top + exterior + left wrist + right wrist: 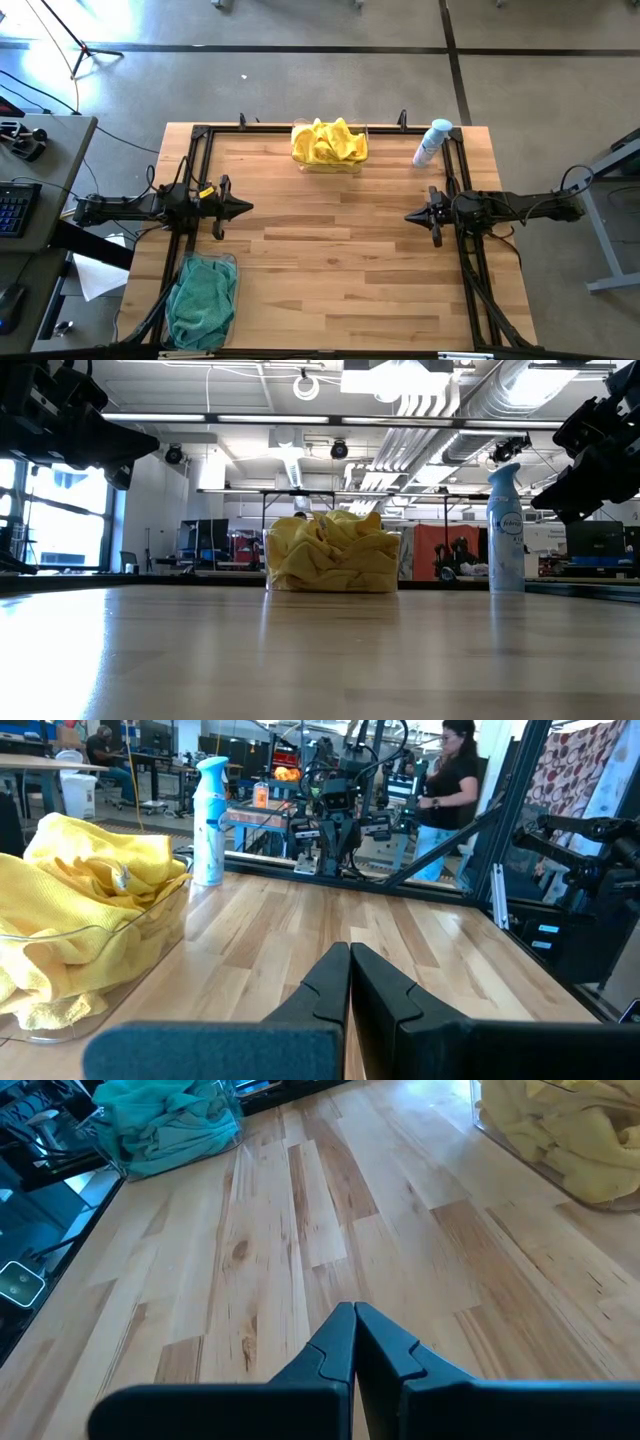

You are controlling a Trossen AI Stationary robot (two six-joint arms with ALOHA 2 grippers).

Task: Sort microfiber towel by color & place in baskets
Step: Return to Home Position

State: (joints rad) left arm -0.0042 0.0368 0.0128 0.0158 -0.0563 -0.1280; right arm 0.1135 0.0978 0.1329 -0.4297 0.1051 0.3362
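Several bright yellow microfiber towels lie bunched in a clear basket at the table's far edge, heaped above its rim. The teal-blue towels fill the second clear basket at the near left corner; they also show in the right wrist view. My left gripper hovers shut over the table's left side, pointing right. My right gripper hovers shut over the right side, pointing left. Neither touches anything.
A white-and-blue spray bottle stands upright at the far right corner. A black frame runs along the table's left, far and right edges. Bare wood lies between the grippers. A person stands in the room beyond the table.
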